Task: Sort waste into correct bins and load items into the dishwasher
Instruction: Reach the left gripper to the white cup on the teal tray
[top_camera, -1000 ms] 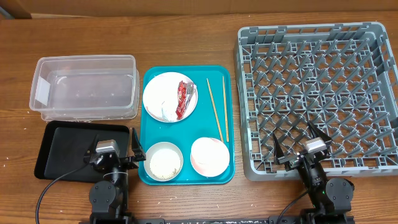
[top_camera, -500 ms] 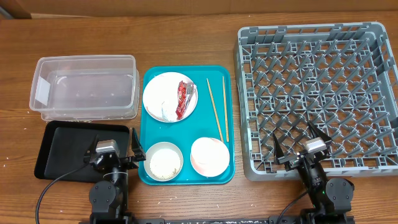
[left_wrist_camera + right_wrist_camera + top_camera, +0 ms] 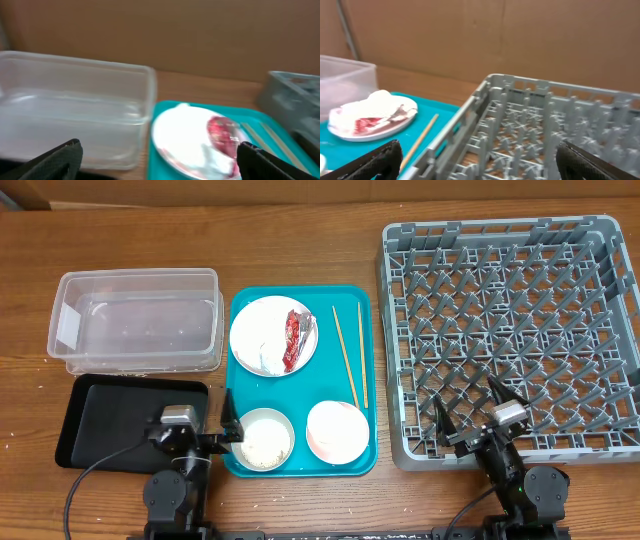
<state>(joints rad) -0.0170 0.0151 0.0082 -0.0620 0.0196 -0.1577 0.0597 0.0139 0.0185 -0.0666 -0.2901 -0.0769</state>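
Note:
The white plate (image 3: 262, 330) on the teal tray holds the red wrapper (image 3: 294, 338) and the crumpled napkin (image 3: 270, 358). It also shows in the left wrist view (image 3: 182, 140). Two chopsticks (image 3: 350, 358) lie beside it. One bowl (image 3: 264, 440) holds rice grains, and the other bowl (image 3: 337, 431) sits to its right. No cup shows. My left gripper (image 3: 198, 430) is open and empty between the black tray (image 3: 105, 415) and the grain bowl. My right gripper (image 3: 468, 405) is open and empty at the dish rack's (image 3: 510, 320) front edge.
The clear tub (image 3: 135, 320) stands behind the black tray, left of the teal tray (image 3: 300, 395). The right wrist view shows the rack wall (image 3: 485, 100) close ahead, and the plate (image 3: 350, 131) at the left. A brown wall runs along the back.
My left gripper has swung right toward the teal tray. My right gripper has turned slightly left. Nothing on the table has moved.

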